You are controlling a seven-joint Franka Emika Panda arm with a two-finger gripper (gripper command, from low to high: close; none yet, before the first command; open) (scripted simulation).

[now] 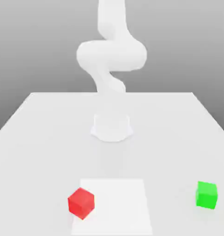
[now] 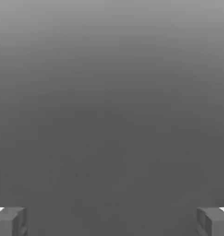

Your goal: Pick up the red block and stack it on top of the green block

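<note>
A: Quick pass. Where's the red block [image 1: 81, 203]?

B: On the table [image 1: 39, 138], toward the exterior view's left, near the front edge. It sits on the left edge of a paler square patch [image 1: 118, 203] on the tabletop and is turned so one corner faces the camera.

A: Green block [image 1: 206, 195]?

B: Same table, far over on the exterior view's right, also near the front. Well apart from the red one, with the pale patch lying between them. Nothing sits on top of it.

A: Your claw?

B: My gripper [image 2: 112, 221] is spread wide. In the hand view my two fingertips [image 2: 9, 221] sit at opposite sides of the picture, with a broad gap between them and nothing in that gap. Behind them there's just plain grey.

A: Holding anything?

B: No. Both blocks rest on the table, untouched.

A: Your arm?

B: My arm [image 1: 111, 55] stands at the middle back of the table in the exterior view, white, rising from a round base [image 1: 112, 128] and bending above it. It's well behind both blocks.

A: Stack done?

B: Not yet, red and green are both flat on the table, apart.
</note>
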